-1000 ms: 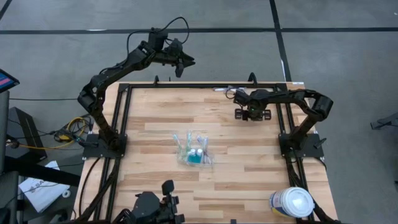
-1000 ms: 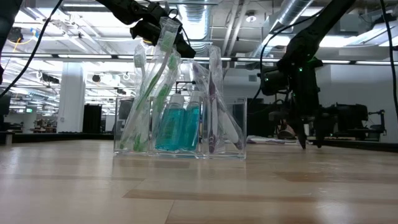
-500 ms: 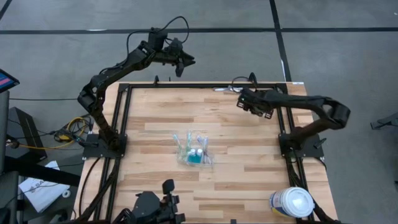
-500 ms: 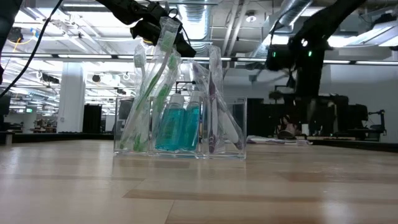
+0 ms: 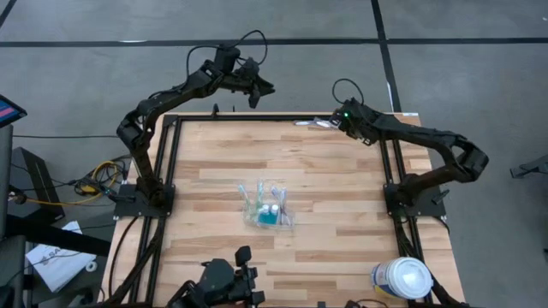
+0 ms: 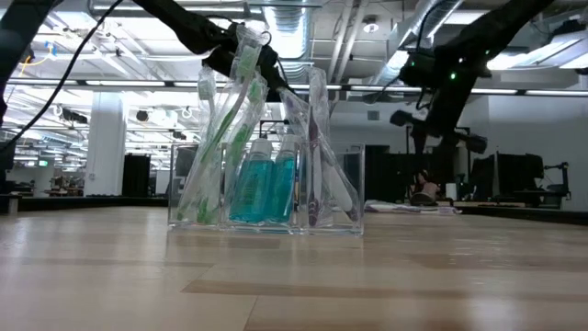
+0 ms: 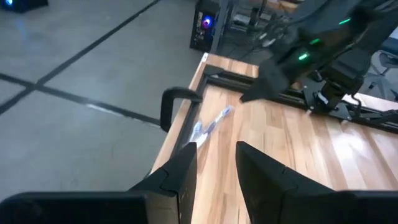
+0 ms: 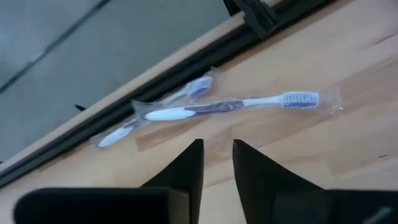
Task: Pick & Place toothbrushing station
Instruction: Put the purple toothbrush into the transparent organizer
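Left to right then. Dark left gripper [image 5: 253, 94] up past the far edge of the light wooden slatted table [image 5: 214, 162], hanging over the grey floor, nothing between the fingers [image 7: 180, 177], jaws parted a little with a clear gap showing in the left wrist view. Well apart from the task's thing.

Middle of the table: small see-through colourless plastic toothbrushing station [image 5: 268, 208], standing upright, stuffed with wrapped toothbrushes leaning every which way plus a couple of teal-filled little bottles [image 6: 264, 187]. Sitting there on its own, no jaws anywhere near it, both arms way off toward the far edge.

Over to the right: dark right gripper [image 5: 338, 122] at the far edge of the table, above two white-and-blue toothbrushes in clear wrappers [image 8: 233, 106] lying flat by the black frame rail. Fingers [image 8: 186, 168] narrowly parted, slim gap between them, holding nothing, brushes just beyond the tips and not touched.

Near right corner: big round tub with a white lid [image 5: 402, 278].
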Action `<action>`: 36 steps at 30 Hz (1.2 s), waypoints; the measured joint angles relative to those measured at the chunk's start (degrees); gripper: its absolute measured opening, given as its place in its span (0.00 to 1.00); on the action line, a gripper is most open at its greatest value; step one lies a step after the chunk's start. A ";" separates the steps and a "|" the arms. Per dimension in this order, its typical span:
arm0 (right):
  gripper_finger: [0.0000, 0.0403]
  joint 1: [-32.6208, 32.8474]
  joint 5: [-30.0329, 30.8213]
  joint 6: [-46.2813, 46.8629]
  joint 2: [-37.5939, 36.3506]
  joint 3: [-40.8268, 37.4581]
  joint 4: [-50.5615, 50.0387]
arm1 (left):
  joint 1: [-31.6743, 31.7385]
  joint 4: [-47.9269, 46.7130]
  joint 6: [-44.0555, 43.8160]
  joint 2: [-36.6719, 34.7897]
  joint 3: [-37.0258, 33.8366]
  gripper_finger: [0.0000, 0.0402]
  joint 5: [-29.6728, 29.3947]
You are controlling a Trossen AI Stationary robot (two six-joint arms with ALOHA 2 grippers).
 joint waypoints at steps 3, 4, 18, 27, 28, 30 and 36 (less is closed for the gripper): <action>0.13 -1.83 -2.18 -0.84 3.07 -0.02 2.43 | -0.39 1.95 0.02 -0.03 0.00 0.26 -0.10; 0.11 -2.17 -2.85 -1.51 3.88 0.04 4.05 | -0.42 2.41 0.00 -0.03 0.00 0.26 -0.36; 0.00 -8.31 -8.29 -14.69 24.02 22.02 -7.79 | 0.26 3.10 -0.31 0.39 0.02 0.26 -1.32; 0.00 -9.25 -10.57 -19.39 33.23 34.97 -15.47 | 0.72 2.92 -0.31 0.39 0.02 0.26 -1.35; 0.00 -9.25 -10.91 -19.75 33.89 35.71 -16.03 | 0.76 2.89 -0.31 0.39 0.02 0.26 -1.46; 0.00 -9.25 -11.07 -19.84 35.18 36.84 -16.02 | 1.07 2.83 -0.07 0.39 0.02 0.26 -1.53; 0.00 -9.11 -13.48 -21.39 37.35 37.84 -16.89 | 1.73 2.75 0.00 0.39 0.02 0.26 -1.51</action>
